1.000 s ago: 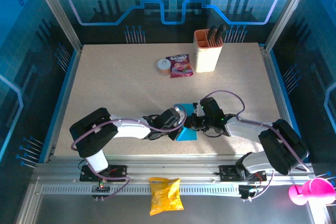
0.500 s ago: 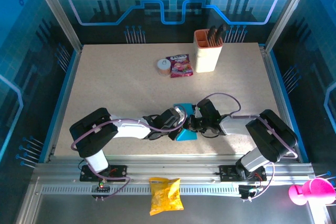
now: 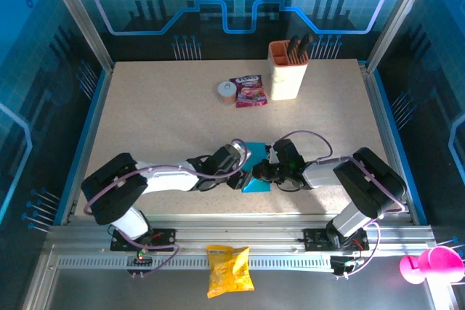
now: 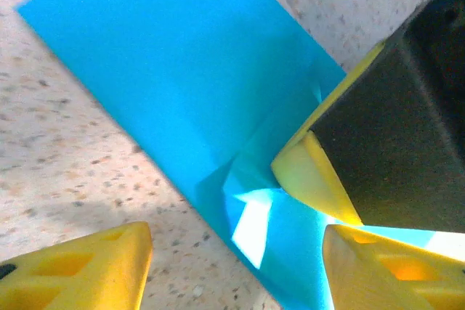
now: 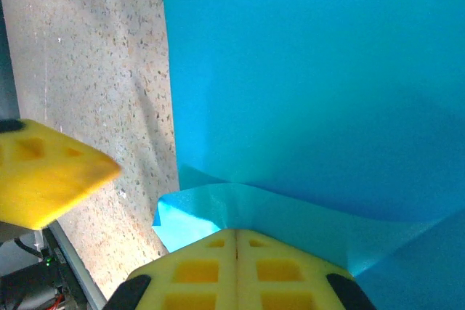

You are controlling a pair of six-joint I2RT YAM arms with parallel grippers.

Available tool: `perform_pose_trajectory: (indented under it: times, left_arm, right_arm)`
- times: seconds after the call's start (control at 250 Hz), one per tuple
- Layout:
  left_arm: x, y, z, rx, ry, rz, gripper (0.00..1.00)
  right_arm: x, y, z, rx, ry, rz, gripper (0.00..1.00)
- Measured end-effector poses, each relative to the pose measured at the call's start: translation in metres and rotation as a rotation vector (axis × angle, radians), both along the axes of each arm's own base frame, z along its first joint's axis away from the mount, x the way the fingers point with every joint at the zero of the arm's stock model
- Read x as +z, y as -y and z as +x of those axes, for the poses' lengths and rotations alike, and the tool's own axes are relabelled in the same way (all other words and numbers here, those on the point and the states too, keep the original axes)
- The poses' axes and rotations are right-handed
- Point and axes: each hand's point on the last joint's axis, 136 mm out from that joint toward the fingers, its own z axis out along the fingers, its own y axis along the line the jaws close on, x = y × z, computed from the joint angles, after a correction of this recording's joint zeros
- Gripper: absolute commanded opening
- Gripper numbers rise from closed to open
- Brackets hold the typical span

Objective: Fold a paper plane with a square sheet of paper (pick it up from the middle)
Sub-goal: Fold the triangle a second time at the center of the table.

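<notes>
The square sheet of paper (image 3: pixel 256 185) is bright cyan-blue, partly folded, and lies on the speckled table near its front edge, between the two grippers. In the left wrist view the sheet (image 4: pixel 182 70) runs diagonally, with creases meeting at the right gripper's yellow tip. My left gripper (image 4: pixel 236 266) stands open, one finger on bare table and the other over the paper; from above it (image 3: pixel 242 173) sits at the sheet's left edge. My right gripper (image 5: pixel 236 234) is shut, with a raised flap of the sheet (image 5: pixel 312 70) pinched at its tips. From above it (image 3: pixel 261 173) is over the paper.
At the back stand a beige holder cup (image 3: pixel 287 70), a pink-red snack packet (image 3: pixel 248 91) and a small round roll (image 3: pixel 227 92). A yellow snack bag (image 3: pixel 229 270) lies on the front rail. A pink object (image 3: pixel 429 265) sits at the bottom right.
My left gripper has opened and let go of the paper, and its arm has shifted slightly left. The right arm has drawn its elbow in; its gripper stays shut at the sheet.
</notes>
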Motion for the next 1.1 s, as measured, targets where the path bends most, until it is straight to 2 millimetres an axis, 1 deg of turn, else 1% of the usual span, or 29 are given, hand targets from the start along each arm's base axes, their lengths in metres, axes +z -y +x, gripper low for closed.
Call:
perform_pose_trajectory:
  times: [0.032, 0.108, 0.136, 0.216, 0.26, 0.427, 0.567, 0.671, 0.863, 1.099]
  left_arm:
    - [0.007, -0.001, 0.002, 0.007, 0.011, -0.018, 0.61]
    - [0.022, 0.002, 0.002, 0.012, 0.024, -0.071, 0.49]
    - [0.026, 0.004, 0.001, 0.005, 0.025, -0.089, 0.43]
    - [0.031, 0.010, -0.005, -0.010, 0.002, -0.141, 0.19]
    - [0.030, 0.013, -0.009, -0.026, -0.014, -0.158, 0.14]
    - [0.020, 0.025, -0.034, -0.101, -0.085, -0.185, 0.14]
    - [0.012, 0.034, -0.047, -0.141, -0.118, -0.200, 0.14]
    - [0.008, 0.037, -0.049, -0.144, -0.138, -0.209, 0.13]
    - [-0.001, 0.041, -0.051, -0.155, -0.157, -0.211, 0.07]
    - [-0.013, 0.039, -0.051, -0.151, -0.171, -0.186, 0.04]
  right_arm:
    - [0.000, 0.000, 0.000, 0.000, 0.001, 0.001, 0.00]
    - [0.000, -0.001, 0.001, 0.000, 0.002, 0.005, 0.00]
    - [0.000, -0.001, 0.001, 0.001, 0.003, 0.008, 0.00]
    - [0.000, -0.002, 0.001, 0.002, 0.005, 0.012, 0.00]
    - [0.000, -0.002, 0.001, 0.003, 0.007, 0.014, 0.00]
    - [0.000, -0.003, 0.002, -0.004, 0.004, 0.021, 0.00]
    - [0.001, -0.003, 0.002, -0.006, 0.005, 0.023, 0.00]
    - [0.001, -0.003, 0.002, -0.006, 0.005, 0.023, 0.00]
    - [0.001, -0.003, 0.002, -0.006, 0.005, 0.023, 0.00]
    - [0.001, -0.003, 0.002, -0.006, 0.005, 0.023, 0.00]
